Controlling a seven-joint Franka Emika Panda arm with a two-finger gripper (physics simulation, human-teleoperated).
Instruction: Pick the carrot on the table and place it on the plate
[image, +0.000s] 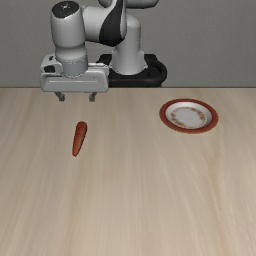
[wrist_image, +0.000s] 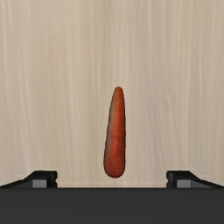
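My grey two-finger gripper (image: 77, 98) hangs wide open, empty, above tapered orange carrot (image: 80, 138); off-centre closure could roll it away.

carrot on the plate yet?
No, the carrot lies on the table, well apart from the plate.

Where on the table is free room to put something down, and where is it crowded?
Bare wood lies between the carrot and the plate, and across the table forward of both. It is tightest around the carrot, where the open gripper hangs close.
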